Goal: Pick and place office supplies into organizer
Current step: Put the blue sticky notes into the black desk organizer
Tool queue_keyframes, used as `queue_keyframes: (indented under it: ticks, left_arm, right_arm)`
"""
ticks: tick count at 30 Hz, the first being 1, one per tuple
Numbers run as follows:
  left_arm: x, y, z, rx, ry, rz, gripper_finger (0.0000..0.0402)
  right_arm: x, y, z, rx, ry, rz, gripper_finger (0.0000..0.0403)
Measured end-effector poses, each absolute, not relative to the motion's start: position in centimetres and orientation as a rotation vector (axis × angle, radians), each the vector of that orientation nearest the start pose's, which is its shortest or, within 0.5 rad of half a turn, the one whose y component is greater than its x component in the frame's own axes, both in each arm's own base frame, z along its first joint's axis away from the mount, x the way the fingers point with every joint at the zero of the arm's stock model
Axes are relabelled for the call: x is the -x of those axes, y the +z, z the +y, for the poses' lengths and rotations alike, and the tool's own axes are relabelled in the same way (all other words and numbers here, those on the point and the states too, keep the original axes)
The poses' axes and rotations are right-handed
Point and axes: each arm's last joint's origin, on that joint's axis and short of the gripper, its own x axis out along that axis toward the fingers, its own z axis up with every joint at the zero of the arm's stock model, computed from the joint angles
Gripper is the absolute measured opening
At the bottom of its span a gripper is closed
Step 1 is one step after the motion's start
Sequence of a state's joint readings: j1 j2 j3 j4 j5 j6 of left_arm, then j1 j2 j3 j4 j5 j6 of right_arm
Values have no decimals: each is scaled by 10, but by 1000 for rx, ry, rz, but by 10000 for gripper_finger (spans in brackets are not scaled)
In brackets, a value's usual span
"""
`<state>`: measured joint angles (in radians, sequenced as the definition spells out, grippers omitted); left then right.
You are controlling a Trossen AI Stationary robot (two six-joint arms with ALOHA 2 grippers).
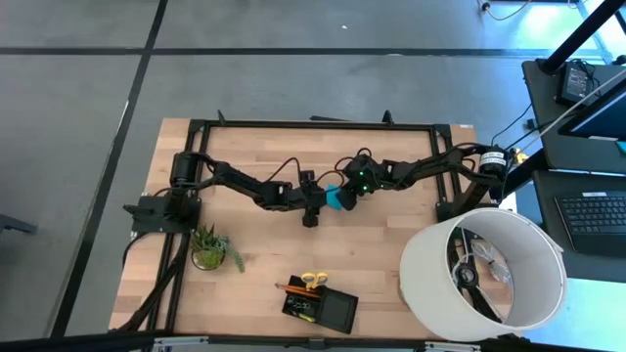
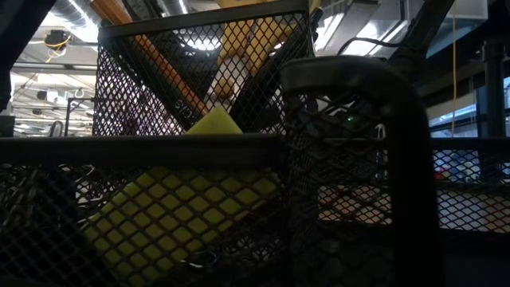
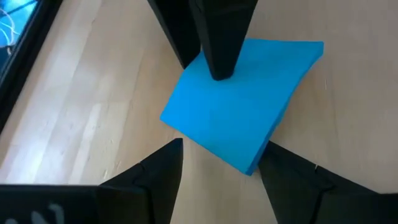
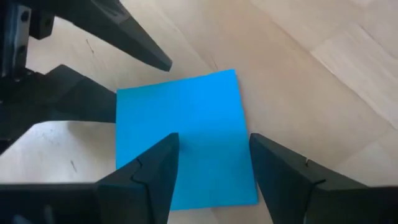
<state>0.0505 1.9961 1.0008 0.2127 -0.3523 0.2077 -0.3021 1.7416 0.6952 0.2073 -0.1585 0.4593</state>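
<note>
Organizer (image 1: 337, 311) stood at the near edge of the tabletop (image 1: 254, 147), with the yellow-handled scissors (image 1: 313, 281) and other small supplies already in it. A small green plant (image 1: 208, 247) stood to its left and a big white lampshade (image 1: 484, 269) to its right.

Farther back, in the middle of the tabletop, the blue note pad (image 3: 245, 99) was held tilted, up off the wood. My left end effector (image 3: 217, 162) was low over it, fingers apart, one on each side of a corner of the pad. My right end effector (image 4: 211, 155) came from the opposite side, also with fingers apart, over the pad's edge. The pad was already held up between them.

I judged that the step in hand was the hold on the pad. To do it well, I thought only one arm should keep hold, on two parallel edges and not on a corner, because the pad was thin and could slide or turn. The other arm should keep clear, since the fingers were very near each other.
</note>
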Motion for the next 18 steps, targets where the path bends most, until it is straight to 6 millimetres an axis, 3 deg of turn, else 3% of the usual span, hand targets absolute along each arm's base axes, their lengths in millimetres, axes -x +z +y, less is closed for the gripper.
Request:
queue_keyframes:
  ticks: [18]
  left_arm:
    - [-381,105,23,-354,325,794,203]
  right_arm:
    - [-295,111,-76,-631,-265,775,200]
